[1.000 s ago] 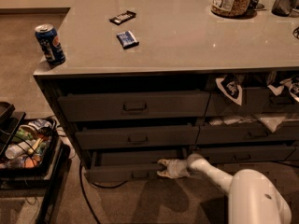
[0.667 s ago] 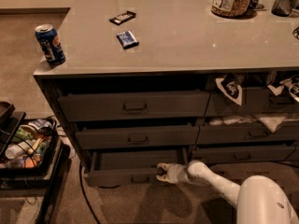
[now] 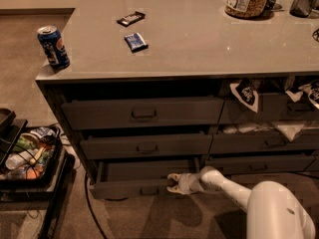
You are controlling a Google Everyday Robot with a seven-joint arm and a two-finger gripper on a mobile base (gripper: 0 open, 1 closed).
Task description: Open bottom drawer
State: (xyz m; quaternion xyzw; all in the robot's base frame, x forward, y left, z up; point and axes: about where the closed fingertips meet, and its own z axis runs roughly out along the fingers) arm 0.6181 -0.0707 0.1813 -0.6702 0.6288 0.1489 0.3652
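Kitchenette counter [image 3: 199, 44], claw [image 3: 173, 182] at bottom drawer [image 3: 127, 188]

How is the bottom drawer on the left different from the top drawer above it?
The bottom drawer has a slim front; the top drawer has a much taller one. The bottom drawer juts out with its dark inside showing, while the top drawer shows no inside. The robot's gripper is at the bottom drawer's right end; nothing is at the top drawer. Both are dark grey with a small centre pull.

White arm [image 3: 227, 189], smooth tubular shell; bulky rounded white housing [image 3: 279, 214] at near end; greyish-white wrist section [image 3: 192, 183]; pale gripper [image 3: 173, 182] low against bottom drawer [image 3: 129, 188] front.
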